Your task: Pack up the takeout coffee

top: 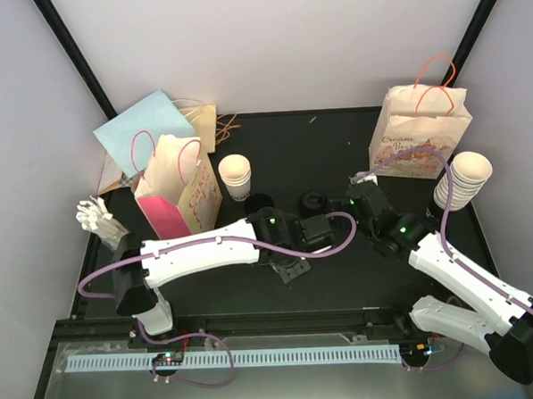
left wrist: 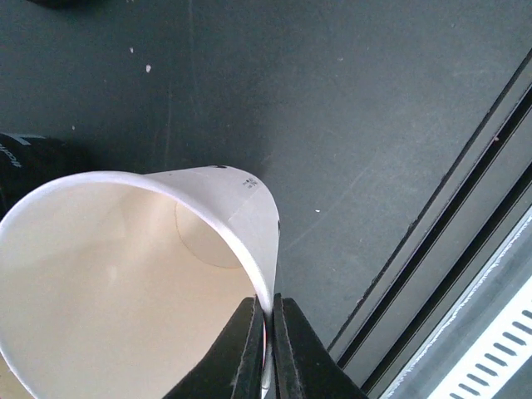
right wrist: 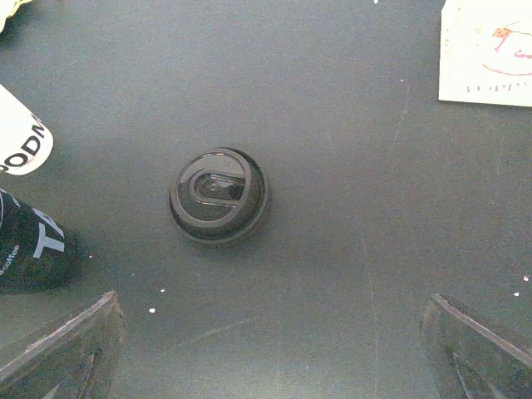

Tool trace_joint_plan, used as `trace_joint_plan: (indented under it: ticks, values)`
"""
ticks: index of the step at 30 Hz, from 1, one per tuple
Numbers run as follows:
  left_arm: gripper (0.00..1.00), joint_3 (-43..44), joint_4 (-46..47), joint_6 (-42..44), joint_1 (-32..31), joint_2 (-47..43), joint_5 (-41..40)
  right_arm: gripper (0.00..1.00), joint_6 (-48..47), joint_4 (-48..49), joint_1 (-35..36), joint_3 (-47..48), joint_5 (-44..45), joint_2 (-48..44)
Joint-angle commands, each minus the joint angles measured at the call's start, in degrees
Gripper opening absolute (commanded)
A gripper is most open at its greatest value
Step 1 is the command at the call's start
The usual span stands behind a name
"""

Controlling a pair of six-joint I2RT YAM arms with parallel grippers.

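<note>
Two things are being readied for joining here: a white paper cup (left wrist: 125,274) and a black lid (right wrist: 219,194). The cup is being pinched by the left tool (left wrist: 266,312), whose jaws are being pressed nearly together on the thin wall at the rim, one finger inside and one outside. The cup is being held tilted over the counter (left wrist: 349,100), with its open mouth being turned toward the wrist camera and its base being pointed away. Whether the base is being rested on the counter cannot be told. In the overhead view the cup is not being made out, probably because it is being hidden beneath the left arm.

The lid is being left flat on the counter, top side up and apart from everything else, with its sip slot being shown running roughly across the right wrist view. It is being framed ahead of the right tool (right wrist: 270,303), a little left of the midline between the widely spread fingers (right wrist: 66,349), which are being kept clear of it and are gripping nothing. From above, the lid is being seen between the two wrists, and the right tool is being judged the nearer. The coming move is being judged to turn on that small offset. The right tool would need shifting slightly leftward and lowering over the lid before the lid could be carried to the cup's mouth.
</note>
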Motion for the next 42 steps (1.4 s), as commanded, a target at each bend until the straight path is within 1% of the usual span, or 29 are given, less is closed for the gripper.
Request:
trace_joint_plan:
  ticks: [1,9,12,16,21,27,30,33,35,40,42]
  values:
    - [0.06,-1.6,3.1,-0.4,-0.4,0.6,0.4,1.0,0.8,0.1,-0.3,-0.5,1.0,0.3]
    - [0.07,-4.2,4.8,-0.7,-0.4,1.6,0.5,1.0,0.6,0.1,-0.4,-0.5,1.0,0.5]
    - [0.11,-4.6,5.0,-0.9,-0.5,1.9,0.5,1.0,0.5,0.1,-0.4,-0.5,0.9,0.8]
    - [0.29,-4.8,5.3,-1.2,-0.5,1.5,0.5,1.0,0.5,0.0,-0.4,-0.4,0.8,1.0]
    - [0.46,-4.0,5.3,-1.7,-0.5,-0.1,0.5,1.0,0.0,0.2,-0.4,-0.2,0.2,1.3]
    - [0.68,-2.6,6.9,-2.7,-0.5,-5.6,0.6,1.0,-1.4,0.7,-0.4,0.4,-1.8,3.1]
    - [0.8,-2.4,8.0,-3.7,-0.3,-8.9,-0.9,1.0,-2.5,0.5,-0.5,1.5,-2.9,5.2]
    - [0.84,-3.5,9.9,-4.9,0.7,-12.8,-1.7,1.0,-3.6,-0.1,-0.5,3.5,-3.9,8.4]
    - [0.85,-5.0,11.8,-6.0,2.7,-15.8,-1.1,1.0,-4.7,-0.5,-0.5,5.2,-5.2,10.8]
    - [0.85,-11.4,16.9,-9.5,10.0,-23.9,2.3,1.0,-6.7,-1.3,-1.4,9.6,-7.7,18.1]
    - [0.85,-14.8,19.3,-11.1,12.6,-28.7,2.9,1.0,-7.4,-1.3,-2.2,11.6,-8.6,21.2]
